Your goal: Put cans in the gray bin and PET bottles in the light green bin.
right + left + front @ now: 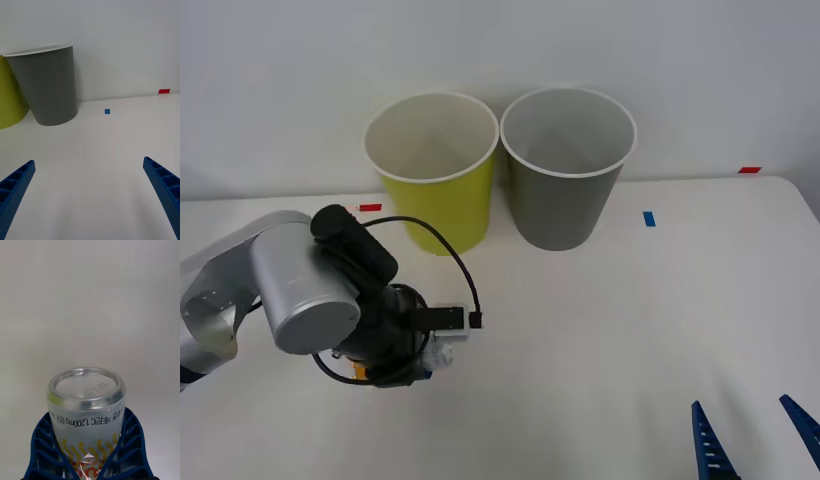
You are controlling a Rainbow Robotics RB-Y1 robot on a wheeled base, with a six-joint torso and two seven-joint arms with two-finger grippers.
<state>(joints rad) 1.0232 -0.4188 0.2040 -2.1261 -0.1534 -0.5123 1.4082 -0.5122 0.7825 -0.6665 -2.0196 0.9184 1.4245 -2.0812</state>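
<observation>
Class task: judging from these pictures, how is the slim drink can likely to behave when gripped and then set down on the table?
The can has smooth, shiny, round walls, so it may slip or twist between the left end effector's ribbed fingers. Thin metal probably dents under a hard squeeze. It is tall and narrow, so likely to tip, and would roll on its side.

White table (pixel 600 340), matte and plain. Standing side by side near its far edge: light green bin (pixel 434 172) toward the left, gray bin (pixel 564 168) just beside it. Stuck flat along the far edge: red tape (pixel 369 207) by the green bin, blue tape (pixel 648 218) beside the gray bin, another red tape mark (pixel 749 170) at the far right corner.
</observation>
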